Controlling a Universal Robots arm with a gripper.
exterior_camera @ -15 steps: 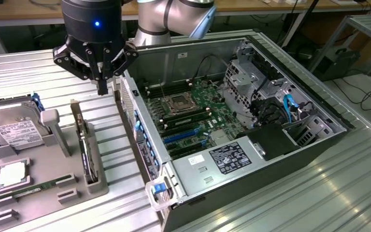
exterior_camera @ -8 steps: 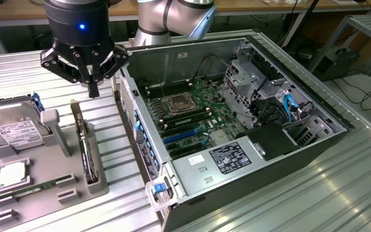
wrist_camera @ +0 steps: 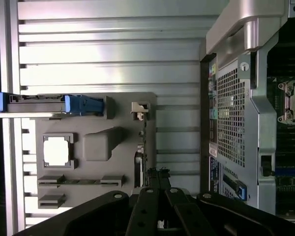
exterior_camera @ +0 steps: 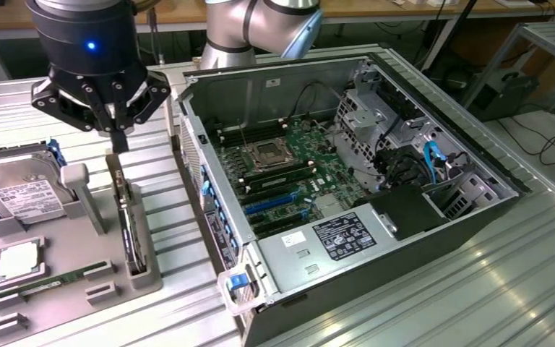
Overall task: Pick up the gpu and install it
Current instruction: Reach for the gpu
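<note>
The thin, dark gpu card [exterior_camera: 128, 217] is being kept upright on edge in the grey moulded holder [exterior_camera: 70, 249] on the ribbed aluminium bench [exterior_camera: 191, 296], so that its top edge is being presented for grasping. The black claw [exterior_camera: 121, 144] is being held fully closed just over the card's far end. Whether it is touching the card cannot be told.

gpu [exterior_camera: 130, 230] sits edge-on in the grey holder [exterior_camera: 70, 249] so both faces are hidden, hard drive [exterior_camera: 17, 189] is cut by the exterior view's left edge, power supply label [exterior_camera: 348, 236] text is too small to read
</note>
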